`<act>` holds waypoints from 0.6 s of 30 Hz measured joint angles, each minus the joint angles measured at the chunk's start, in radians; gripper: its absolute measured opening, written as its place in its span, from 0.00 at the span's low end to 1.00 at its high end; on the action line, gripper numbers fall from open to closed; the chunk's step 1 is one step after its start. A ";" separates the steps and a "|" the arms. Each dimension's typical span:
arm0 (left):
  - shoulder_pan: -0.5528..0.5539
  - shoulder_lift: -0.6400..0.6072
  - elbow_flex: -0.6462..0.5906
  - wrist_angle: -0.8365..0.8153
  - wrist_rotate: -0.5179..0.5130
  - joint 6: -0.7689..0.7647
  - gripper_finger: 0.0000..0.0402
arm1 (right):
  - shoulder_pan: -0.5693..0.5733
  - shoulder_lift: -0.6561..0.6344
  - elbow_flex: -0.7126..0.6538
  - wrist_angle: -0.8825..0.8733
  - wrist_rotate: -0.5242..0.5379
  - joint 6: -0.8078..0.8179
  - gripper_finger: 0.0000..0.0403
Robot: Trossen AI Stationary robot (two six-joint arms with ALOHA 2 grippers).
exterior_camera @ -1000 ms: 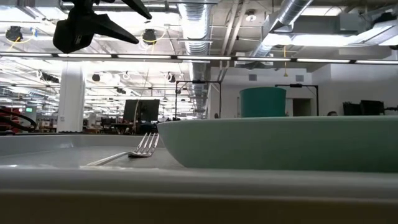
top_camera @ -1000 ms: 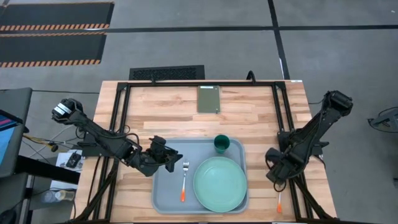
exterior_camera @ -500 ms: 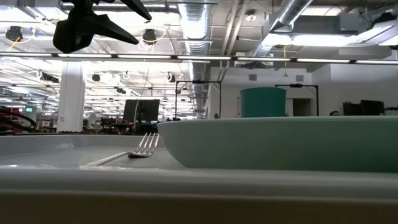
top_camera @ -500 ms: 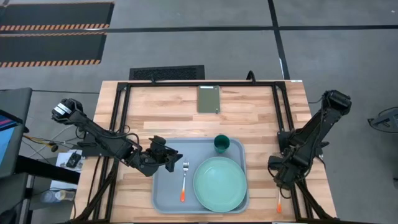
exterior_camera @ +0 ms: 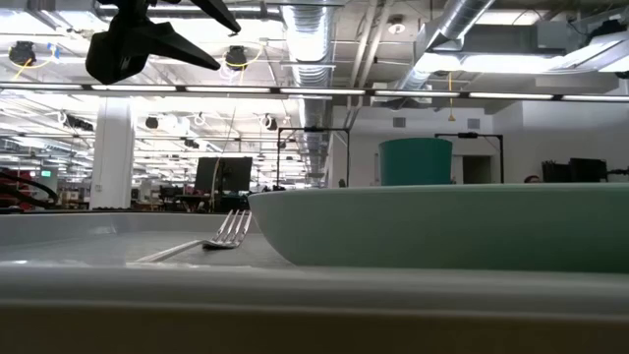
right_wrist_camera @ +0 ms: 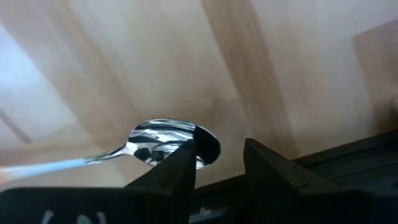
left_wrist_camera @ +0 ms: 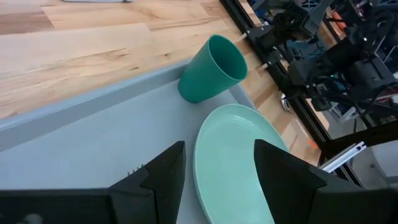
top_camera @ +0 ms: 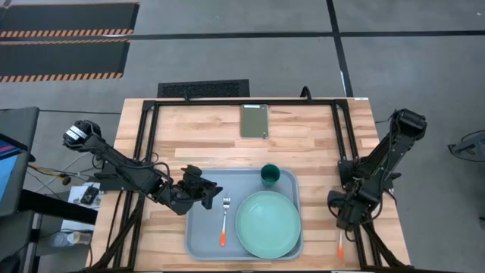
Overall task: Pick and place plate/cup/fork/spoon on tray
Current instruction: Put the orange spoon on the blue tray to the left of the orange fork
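The pale grey-blue tray [top_camera: 200, 229] lies at the table's near middle. On it are the mint-green plate [top_camera: 267, 224], the teal cup [top_camera: 270, 175] upright at its far edge, and the orange-handled fork [top_camera: 224, 221]. The left wrist view shows the cup [left_wrist_camera: 213, 68] and the plate [left_wrist_camera: 236, 162]. My left gripper [top_camera: 213, 194] hangs open and empty over the tray's left part. The spoon [top_camera: 340, 246] lies on the wood right of the tray. My right gripper [top_camera: 342, 221] is open, low over the spoon's bowl [right_wrist_camera: 166, 140]. My right gripper's open fingers point down at the spoon's silver bowl [right_wrist_camera: 208, 144]. One finger [right_wrist_camera: 177, 171] covers part of the bowl. I cannot tell whether it touches it. The spoon lies flat on the table.
An olive-green slab [top_camera: 255, 120] lies at the table's far middle. Black frame rails [top_camera: 345, 136] run along the table's sides. The spoon lies close to the right rail and the near right corner. Bare wood lies between the slab and the tray.
My right gripper has gone toward the table's near edge and down toward the spoon.
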 joint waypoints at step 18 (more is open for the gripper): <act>0.000 0.000 0.000 -0.002 -0.017 0.002 0.44 | 0.001 0.000 -0.031 0.092 -0.001 0.000 0.29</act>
